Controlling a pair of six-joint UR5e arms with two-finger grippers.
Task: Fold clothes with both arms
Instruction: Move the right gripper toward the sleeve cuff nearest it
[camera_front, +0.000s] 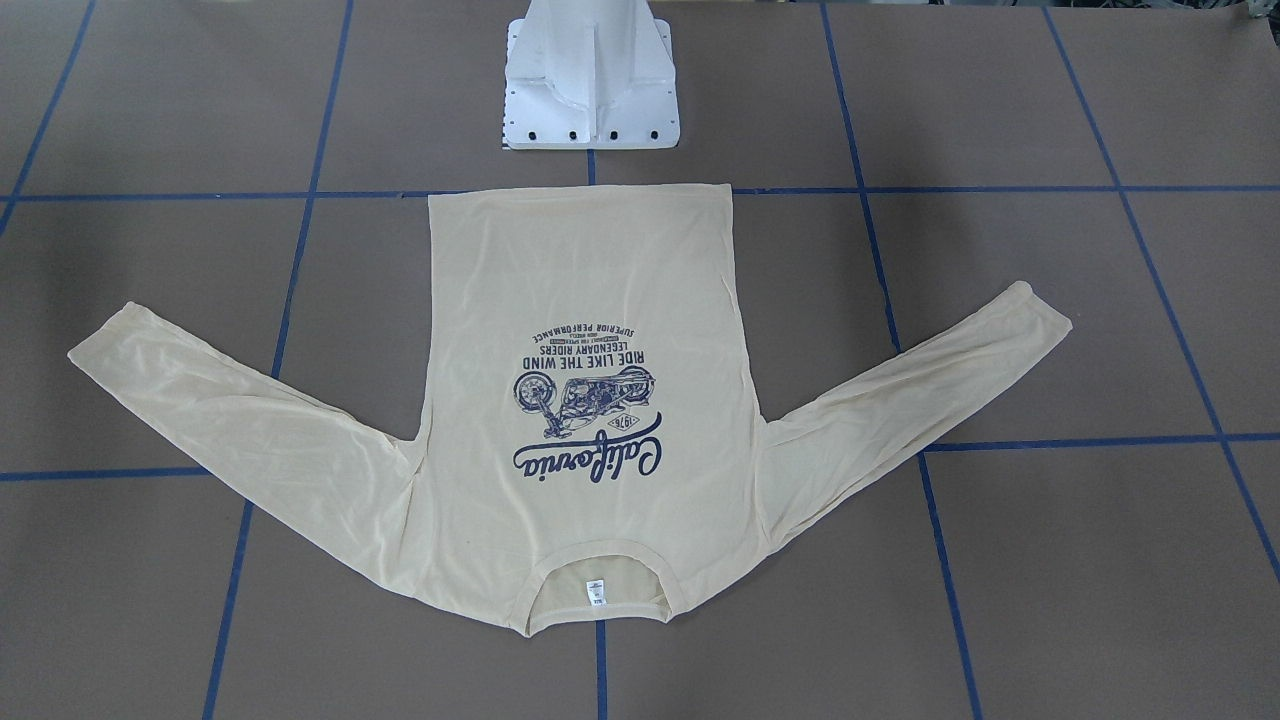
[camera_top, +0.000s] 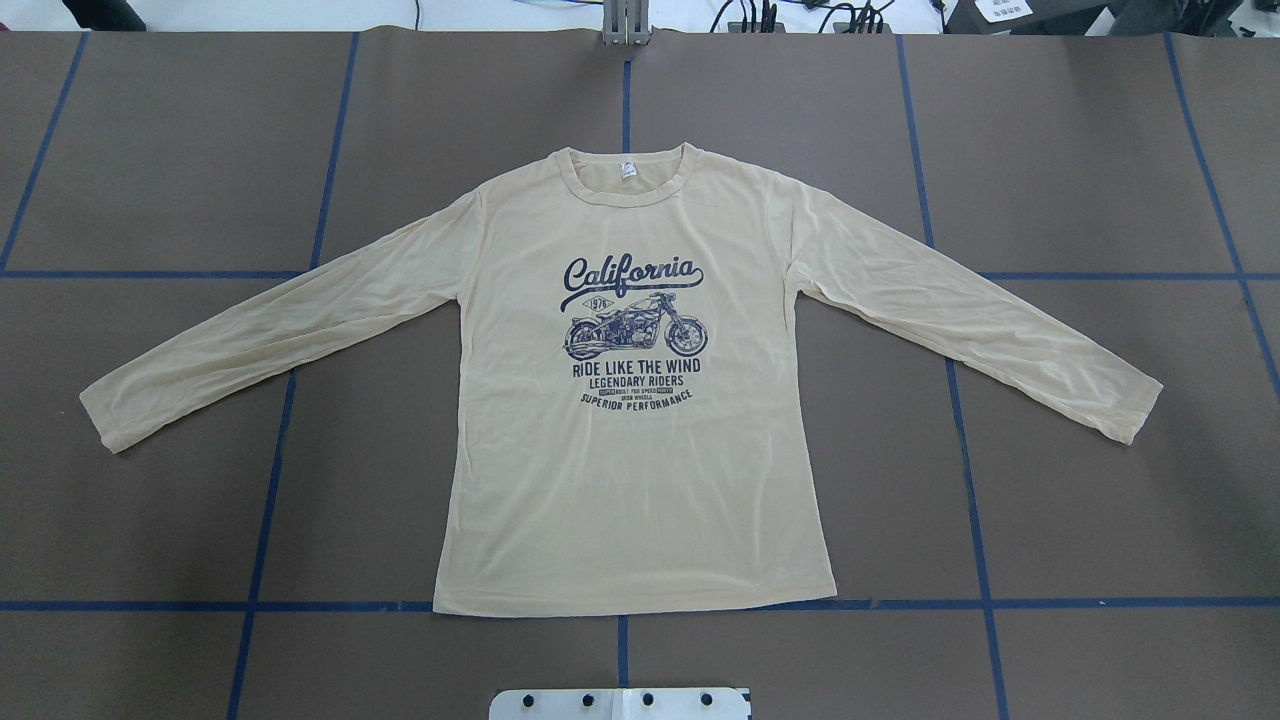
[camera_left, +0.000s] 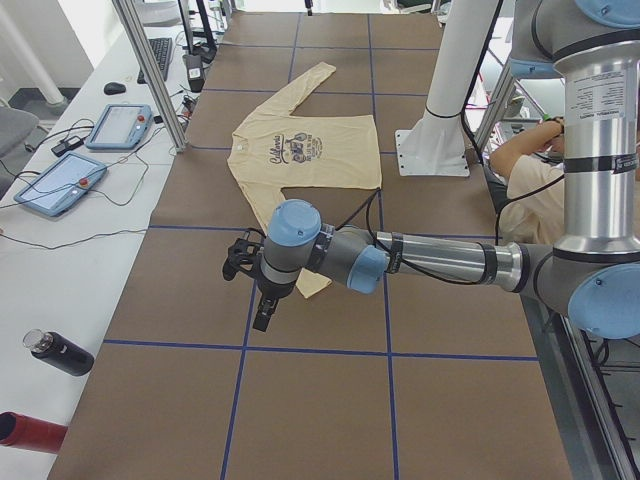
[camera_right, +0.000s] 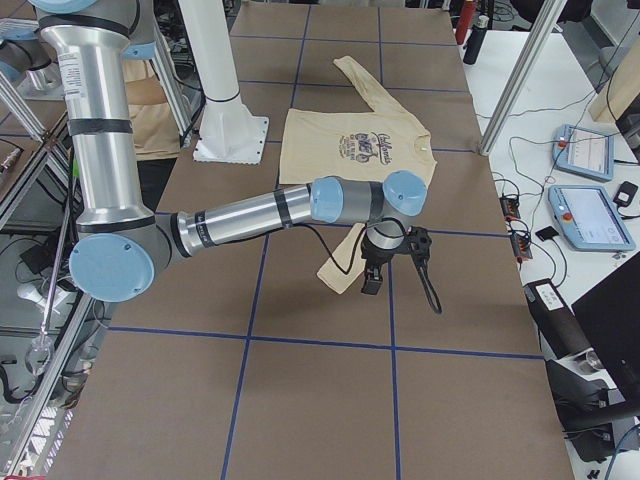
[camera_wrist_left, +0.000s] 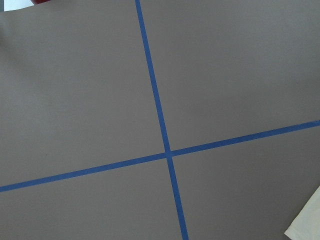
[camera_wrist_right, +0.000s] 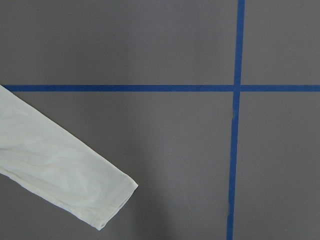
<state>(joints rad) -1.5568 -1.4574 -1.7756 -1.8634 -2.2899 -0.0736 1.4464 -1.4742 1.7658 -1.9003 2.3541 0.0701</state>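
The clothes are one pale cream long-sleeved T-shirt (camera_top: 630, 490) lying flat with its navy "California" print up and both sleeves spread out; its hem faces the robot base (camera_front: 580, 270). My left gripper (camera_left: 265, 312) hangs over the table just beyond the near cuff in the exterior left view. My right gripper (camera_right: 370, 283) hovers by the other cuff in the exterior right view. I cannot tell whether either is open or shut. The left wrist view catches only a cuff corner (camera_wrist_left: 307, 225); the right wrist view shows a sleeve end (camera_wrist_right: 65, 170). Neither wrist view shows any fingers.
The brown table is crossed by blue tape lines (camera_top: 625, 605). The white pedestal base (camera_front: 590, 85) stands behind the hem. Beside the table lie teach pendants (camera_left: 60, 182) and a black bottle (camera_left: 60, 352). A seated person (camera_left: 525, 185) is behind the robot.
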